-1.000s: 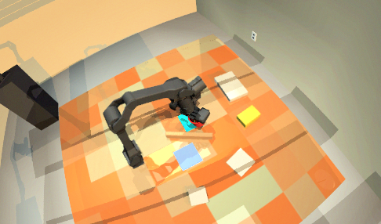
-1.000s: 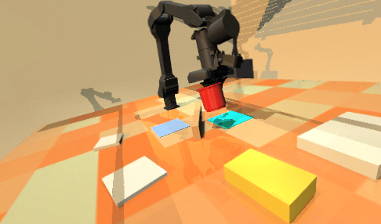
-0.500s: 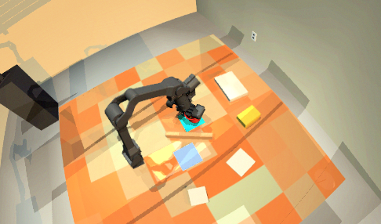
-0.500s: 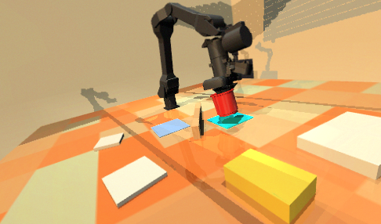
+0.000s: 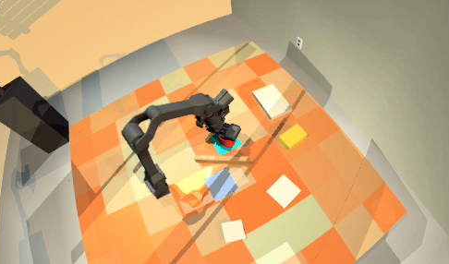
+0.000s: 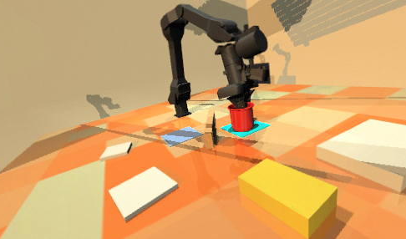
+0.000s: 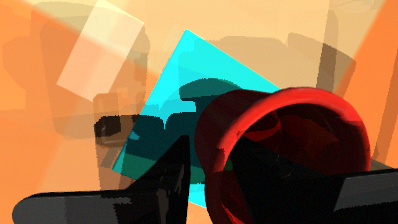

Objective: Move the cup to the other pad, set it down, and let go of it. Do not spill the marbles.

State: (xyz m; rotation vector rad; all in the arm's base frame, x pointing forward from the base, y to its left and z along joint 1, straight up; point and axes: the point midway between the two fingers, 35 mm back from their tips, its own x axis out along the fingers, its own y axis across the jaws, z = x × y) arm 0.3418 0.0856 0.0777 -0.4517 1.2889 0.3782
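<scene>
Your pincer [image 5: 225, 135] [image 6: 240, 104] [image 7: 209, 141] is standing partly open at the cup's rim, one finger reaching inside and the other waiting outside, with a gap showing in the wrist view between that outer finger and the wall; it is gripping nothing. Between and around those fingers, your red cup [image 5: 228, 143] [image 6: 241, 119] [image 7: 212, 117] is standing upright on the cyan pad [image 5: 219, 149] [image 6: 259, 126] [image 7: 175, 75], its base appearing to rest there.

Beyond it, a wooden bar [image 5: 221, 160] [image 6: 210, 134] is separating that pad from the blue pad [image 5: 222, 185] [image 6: 182, 136], which is bearing no cup. You are apparently looking at a finished carry and set-down, if cyan is the intended pad, with the release well under way. What is remaining, by this reading, is lifting the inner finger clear without tipping the cup. Its marbles are escaping a clear count: shadow is filling the inside, and you are seeing no spilled ones.

Farther out, your arm [image 5: 175, 110] [image 6: 175, 54] is rising from its base, bending at a high elbow and reaching across, its wrist pitching steeply down over the cup.
</scene>
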